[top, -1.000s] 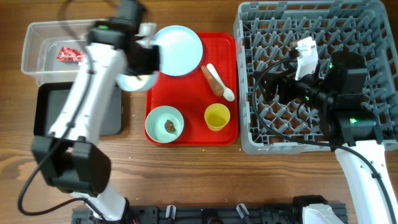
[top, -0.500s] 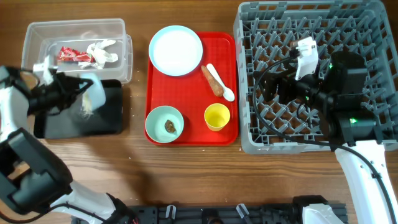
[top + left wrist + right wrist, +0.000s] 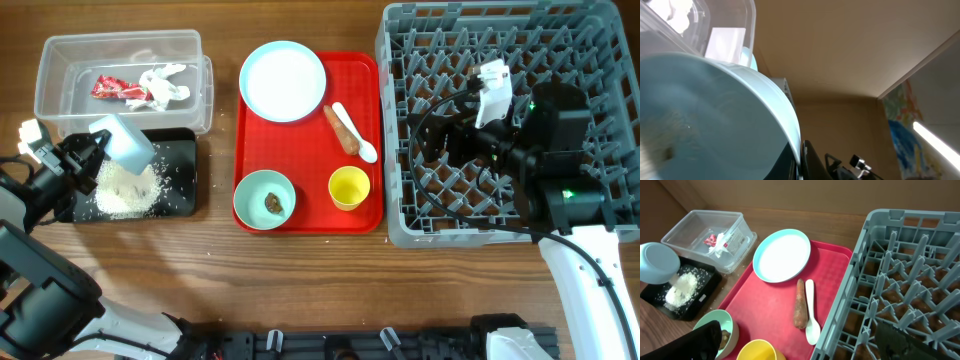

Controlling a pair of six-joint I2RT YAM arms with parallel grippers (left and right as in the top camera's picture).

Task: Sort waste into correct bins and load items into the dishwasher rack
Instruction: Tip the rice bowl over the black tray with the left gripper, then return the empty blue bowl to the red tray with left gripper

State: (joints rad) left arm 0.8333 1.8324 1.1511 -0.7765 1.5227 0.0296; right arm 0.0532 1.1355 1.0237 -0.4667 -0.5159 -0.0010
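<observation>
My left gripper point(image 3: 95, 150) is shut on the rim of a pale-blue bowl point(image 3: 122, 143), tipped over the black tray point(image 3: 180, 170). A pile of white rice point(image 3: 122, 190) lies on that tray. The bowl fills the lower left of the left wrist view point(image 3: 715, 115). The clear tub point(image 3: 120, 40) holds the red wrapper point(image 3: 112, 88) and white tissue point(image 3: 165, 85). My right gripper point(image 3: 432, 142) hangs open and empty over the grey rack point(image 3: 600, 60). In the right wrist view its fingers point(image 3: 800, 345) frame the sausage stick point(image 3: 800, 311) and white spoon point(image 3: 811, 312).
The flat red tray point(image 3: 310, 160) carries the round plate point(image 3: 283, 80), the sausage stick point(image 3: 340, 130), the spoon point(image 3: 357, 135), the yellow cup point(image 3: 349, 187) and a bowl point(image 3: 265, 199) with a brown lump. A few rice grains lie on the wood beside the black tray.
My left arm swung the bowl from beside the red tray to over the black tray and tipped it; rice now lies on the tray. The right arm has not moved.
</observation>
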